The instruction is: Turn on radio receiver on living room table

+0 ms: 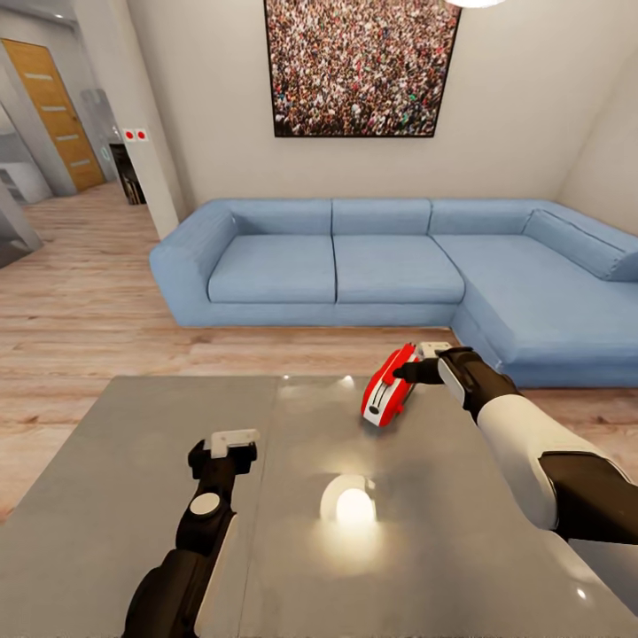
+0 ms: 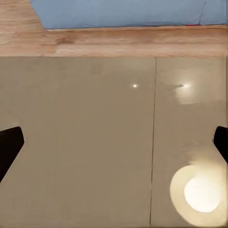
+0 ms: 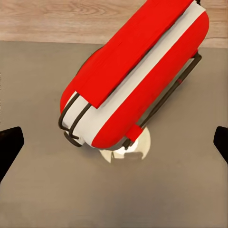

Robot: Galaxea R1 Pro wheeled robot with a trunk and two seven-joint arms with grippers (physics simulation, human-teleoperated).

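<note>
The red radio receiver [image 1: 386, 391] with white trim lies tilted on the far right part of the grey table [image 1: 159, 461], close to its far edge. My right gripper [image 1: 418, 369] hovers at the radio's far upper end, touching or almost touching it. In the right wrist view the radio [image 3: 137, 71] lies ahead of the open right gripper [image 3: 114, 145], whose dark fingertips [image 3: 9, 148] stand wide apart and clear of it. The dial is hidden. My left gripper [image 1: 232, 443] is open over the table's middle, its fingertips [image 2: 9, 145] apart above the bare top by the seam [image 2: 153, 142].
A blue L-shaped sofa [image 1: 354, 266] stands beyond the table across a strip of wood floor [image 1: 80, 301]. The crowd picture [image 1: 359, 66] hangs above it. A lamp's bright reflection [image 1: 353, 505] shines on the table top. A hallway with a wooden door [image 1: 58, 111] opens at the far left.
</note>
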